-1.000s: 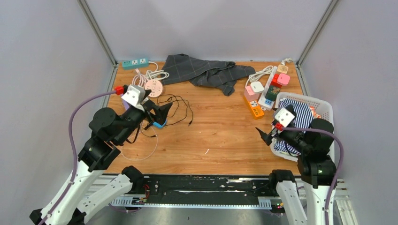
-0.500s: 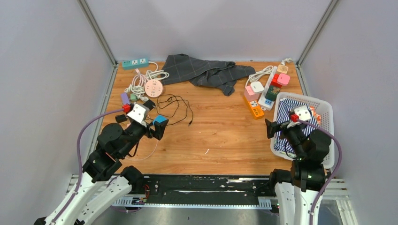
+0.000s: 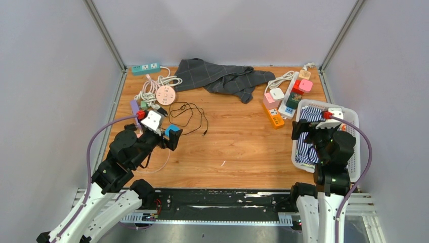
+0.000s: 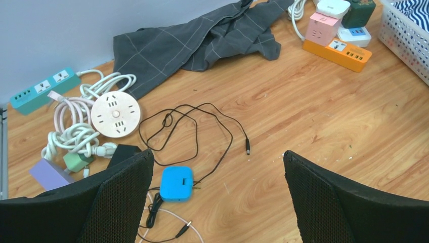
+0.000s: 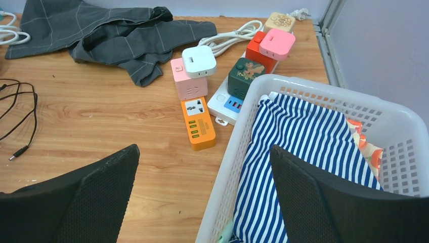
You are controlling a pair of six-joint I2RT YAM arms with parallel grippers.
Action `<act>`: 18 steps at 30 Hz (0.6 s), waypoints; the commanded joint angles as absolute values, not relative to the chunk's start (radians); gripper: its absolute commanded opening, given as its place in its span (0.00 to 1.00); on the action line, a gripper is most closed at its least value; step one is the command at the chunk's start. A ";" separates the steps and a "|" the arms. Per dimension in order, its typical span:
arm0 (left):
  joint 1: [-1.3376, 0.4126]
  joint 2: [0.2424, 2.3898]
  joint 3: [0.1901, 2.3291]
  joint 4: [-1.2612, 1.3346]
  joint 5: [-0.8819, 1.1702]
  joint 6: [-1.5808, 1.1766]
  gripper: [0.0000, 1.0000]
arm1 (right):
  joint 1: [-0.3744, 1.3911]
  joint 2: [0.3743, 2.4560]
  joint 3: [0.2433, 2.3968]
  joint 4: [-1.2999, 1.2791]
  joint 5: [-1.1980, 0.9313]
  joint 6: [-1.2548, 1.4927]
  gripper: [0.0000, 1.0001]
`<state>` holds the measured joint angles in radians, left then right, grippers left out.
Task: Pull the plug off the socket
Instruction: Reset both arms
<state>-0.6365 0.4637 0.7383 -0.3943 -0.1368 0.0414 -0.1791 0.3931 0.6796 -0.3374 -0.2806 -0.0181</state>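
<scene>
1. Grippers first: we see the left gripper (image 4: 217, 159) spread wide and holding nothing, hovering over the left part of the wooden surface (image 3: 238, 147).
2. Beneath it lie a small blue box (image 4: 176, 183) and a loose black cable (image 4: 202, 131). A round socket (image 4: 115, 114) with a coiled white cord sits farther back, near a teal power strip (image 4: 43, 90).
3. The right gripper (image 5: 203, 152) is likewise spread wide and empty, poised by the near left edge of the white basket (image 5: 303, 88), which holds a blue-striped cloth (image 5: 298, 152).
4. The orange socket strip (image 5: 198, 124) lies just beside the basket, on the right of the surface. We see a pink adapter (image 5: 187, 83) at its far end and a white plug (image 5: 199, 61) seated on top of that.
5. Right beside it, a white power strip (image 5: 222, 104) carries a green cube (image 5: 246, 76), a red cube (image 5: 258, 50) and a pink cube (image 5: 277, 43).
6. Neither gripper touches any plug or strip.
7. A grey cloth (image 3: 217, 76) lies crumpled at the back of the surface.
</scene>
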 commanded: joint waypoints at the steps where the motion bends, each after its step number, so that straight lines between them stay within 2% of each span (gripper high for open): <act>1: -0.643 0.454 0.730 -0.396 -0.144 0.046 1.00 | -0.191 0.387 0.718 -0.353 -0.247 0.031 1.00; 18: -0.643 0.452 0.729 -0.396 -0.141 0.050 1.00 | -0.191 0.348 0.724 -0.350 -0.293 0.005 1.00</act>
<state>-0.6369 0.4599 0.7383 -0.3950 -0.1387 0.0418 -0.1795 0.3553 0.6968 -0.3439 -0.2699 0.0074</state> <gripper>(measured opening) 0.997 1.000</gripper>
